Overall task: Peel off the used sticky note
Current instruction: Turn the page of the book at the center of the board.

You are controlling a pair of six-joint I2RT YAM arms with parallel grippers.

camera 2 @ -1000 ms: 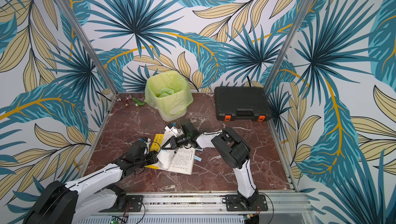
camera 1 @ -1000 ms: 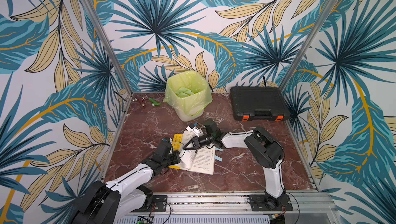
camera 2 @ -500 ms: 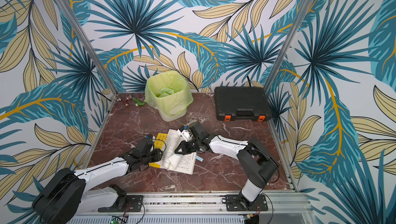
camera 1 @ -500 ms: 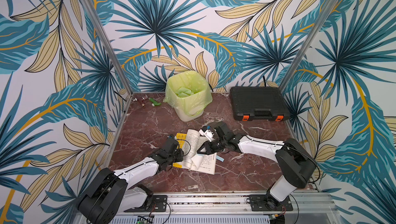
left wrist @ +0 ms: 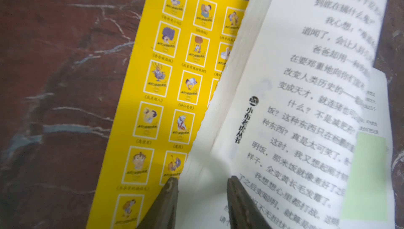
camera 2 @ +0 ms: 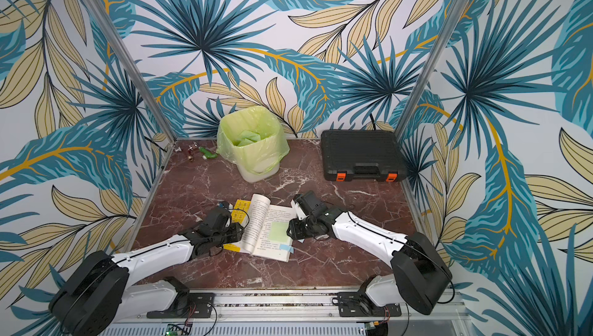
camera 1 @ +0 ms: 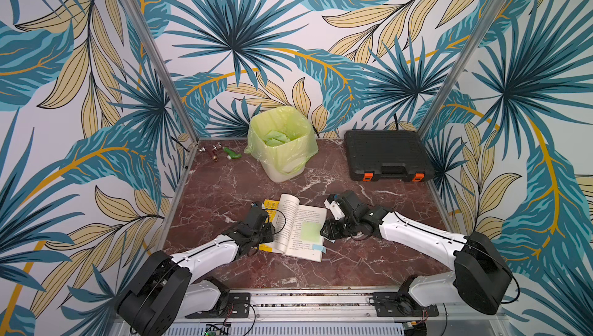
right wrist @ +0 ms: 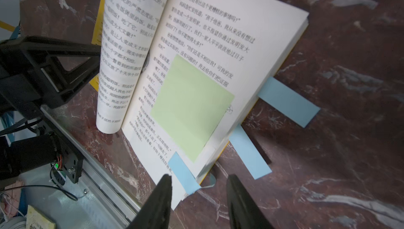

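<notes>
Two arms are seen low over a marble table [camera 1: 224, 190], one at each side of an open book [camera 1: 306, 214] lying front-centre. The green sticky note [right wrist: 192, 107] is stuck flat on the right-hand page, in its lower half, and no lifted edge can be made out. It is not peeled.

The right gripper [right wrist: 200, 177] is held just beside the book's right edge, near the note. Its fingers [right wrist: 161, 195] are spread apart and nothing is clamped. The book's corner and one blue tab [right wrist: 182, 173] are seen past the tips. The note is not touched by it. Two more blue tabs [right wrist: 288, 102] stick out from the page edges over the table.

The left gripper [left wrist: 202, 182] is set against the left-hand pages, fingers parted, with the edge of the page block seen between the tips. Nothing is seen pinched. The left pages are curled upward, as seen in the right wrist view. The yellow cover [left wrist: 153, 85] is spread flat on the table beside them.

A bin [camera 1: 282, 161] lined with a green bag is placed at the back centre, with green paper visible inside. A closed black case [camera 1: 385, 154] is placed at the back right, well apart from the book.
</notes>
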